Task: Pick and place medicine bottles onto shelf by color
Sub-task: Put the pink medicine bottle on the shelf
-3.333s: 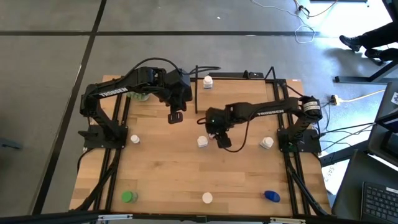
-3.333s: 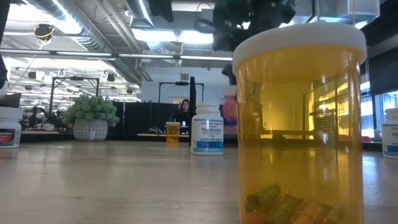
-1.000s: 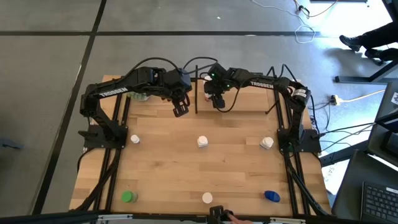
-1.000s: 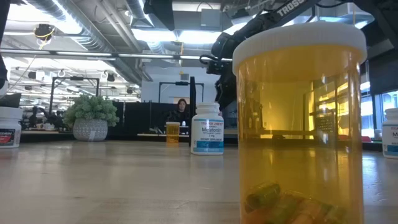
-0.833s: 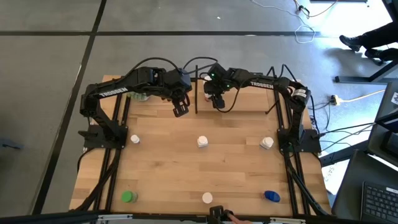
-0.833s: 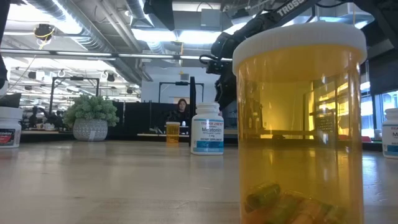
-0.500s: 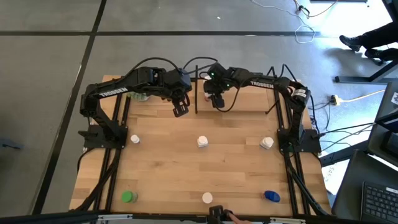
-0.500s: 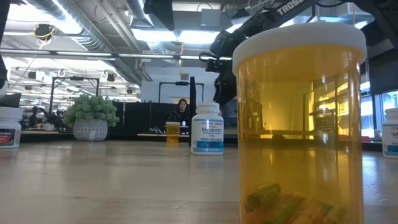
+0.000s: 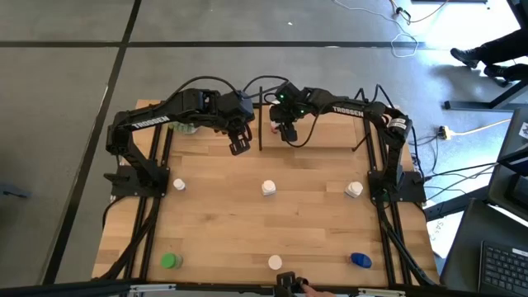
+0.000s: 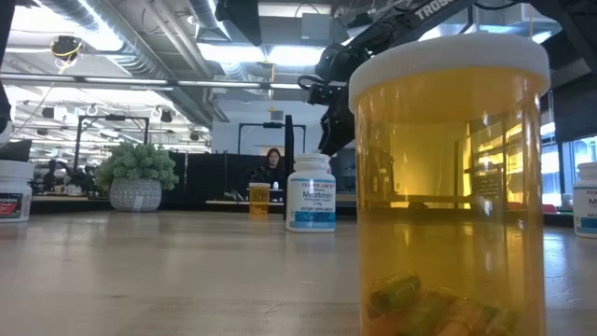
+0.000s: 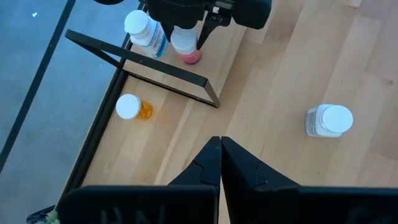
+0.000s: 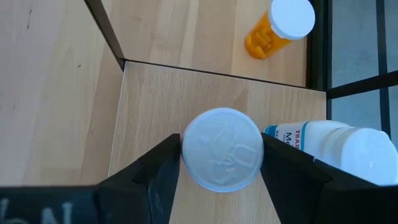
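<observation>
medicine bottle with a white cap and pink base (image 12: 222, 149), pinched between the fingers (image 12: 158, 171) of the right gripper (image 9: 286, 130) over the shelf (image 12: 168, 106), at the far edge of the table (image 9: 247, 223). upright in the grip, cap toward the wrist camera. just beside it on the shelf, a white bottle with a blue label (image 12: 333, 143), tilted in this view. beyond the shelf's black frame, an orange bottle (image 12: 280, 28) standing upright, white cap on.

left gripper (image 9: 239, 146) hanging over the table near the shelf's left post, fingers (image 11: 208, 165) pressed together, holding nothing.

on the open table, well apart from the shelf: white bottles at left (image 9: 179, 185), middle (image 9: 268, 188) and right (image 9: 354, 190); along the near edge a green bottle (image 9: 170, 261), a white-capped one (image 9: 275, 263) and a blue one (image 9: 360, 261).

from the low camera, a big amber bottle (image 10: 448, 187) right up close, a white labelled bottle (image 10: 311, 194) farther back, a potted plant (image 10: 136, 177) and a person (image 10: 273, 168) in the room behind.
</observation>
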Controlling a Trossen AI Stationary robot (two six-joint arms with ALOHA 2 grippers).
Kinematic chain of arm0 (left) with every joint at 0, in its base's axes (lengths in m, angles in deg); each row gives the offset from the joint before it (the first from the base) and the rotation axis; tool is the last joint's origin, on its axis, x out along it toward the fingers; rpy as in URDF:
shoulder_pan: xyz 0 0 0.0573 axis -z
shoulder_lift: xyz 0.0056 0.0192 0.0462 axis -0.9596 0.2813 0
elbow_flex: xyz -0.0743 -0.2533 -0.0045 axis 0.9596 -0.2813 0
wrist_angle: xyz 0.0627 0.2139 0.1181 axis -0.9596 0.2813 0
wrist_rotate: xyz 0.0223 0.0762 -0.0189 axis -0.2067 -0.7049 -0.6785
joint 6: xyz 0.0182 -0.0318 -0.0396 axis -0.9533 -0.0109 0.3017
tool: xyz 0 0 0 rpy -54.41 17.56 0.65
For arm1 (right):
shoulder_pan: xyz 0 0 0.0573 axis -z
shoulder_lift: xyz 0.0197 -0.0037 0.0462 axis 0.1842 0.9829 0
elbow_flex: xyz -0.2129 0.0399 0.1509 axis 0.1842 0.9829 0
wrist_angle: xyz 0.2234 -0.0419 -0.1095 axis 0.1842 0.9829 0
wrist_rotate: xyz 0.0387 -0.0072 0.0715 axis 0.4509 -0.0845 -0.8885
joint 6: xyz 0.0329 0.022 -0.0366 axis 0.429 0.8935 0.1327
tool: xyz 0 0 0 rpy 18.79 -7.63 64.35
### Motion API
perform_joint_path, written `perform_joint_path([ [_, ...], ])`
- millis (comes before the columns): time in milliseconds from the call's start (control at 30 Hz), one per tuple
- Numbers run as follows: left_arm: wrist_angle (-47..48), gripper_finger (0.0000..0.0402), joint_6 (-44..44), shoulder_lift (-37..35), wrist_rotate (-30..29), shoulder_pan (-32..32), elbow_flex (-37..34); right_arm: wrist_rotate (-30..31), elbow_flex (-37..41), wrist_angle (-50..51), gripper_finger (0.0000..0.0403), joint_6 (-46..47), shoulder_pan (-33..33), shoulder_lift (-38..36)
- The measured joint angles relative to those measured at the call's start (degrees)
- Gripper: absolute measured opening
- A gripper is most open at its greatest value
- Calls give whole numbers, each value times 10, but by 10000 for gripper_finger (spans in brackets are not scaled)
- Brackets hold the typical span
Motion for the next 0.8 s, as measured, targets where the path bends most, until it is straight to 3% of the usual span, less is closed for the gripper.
perform_joint_path([
  [800,0,0,1,0,0,0,0,8,1,2,211,36,-1,0],
])
